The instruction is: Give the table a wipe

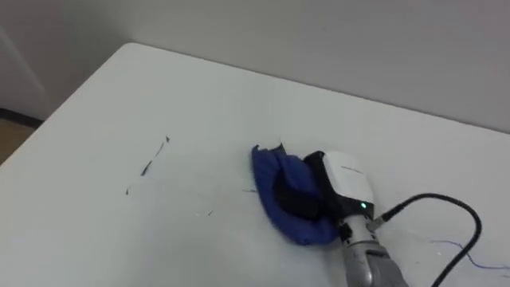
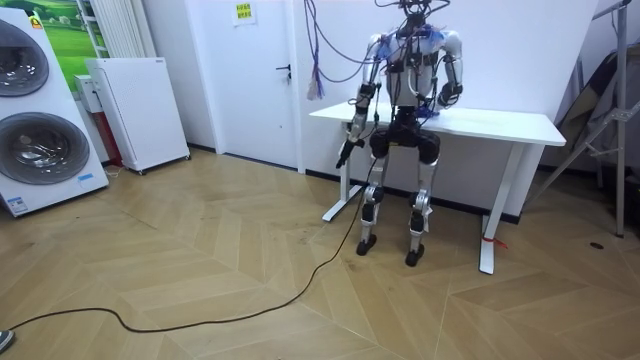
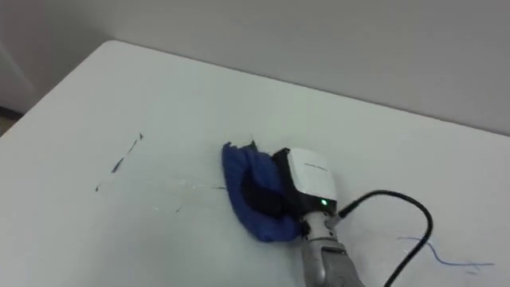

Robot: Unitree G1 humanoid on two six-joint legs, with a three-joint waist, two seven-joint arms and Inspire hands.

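Blue cloth pressed on white table under right hand, right of centre. Fingers sunk in folds, so grip cannot be told. Wide bare top to left, crossed by dark pen marks. Far edge well clear of cloth. Left hand seen in room view, hung beside table's left end, fingers unreadable.

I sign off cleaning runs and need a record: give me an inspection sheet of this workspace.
Surface: white table; dark pen-like marks on its left part, thin blue marks near its right front.
Job's things: blue cloth, bunched, lying right of the dark marks and reaching the nearest one.
Clutter: nothing seen.
Hands: right hand rests on the cloth; left hand hangs beside the table's end in the room view.
Cables: nothing seen besides the robot's own.
Surroundings: washing machines, white cabinet, door, wood floor.
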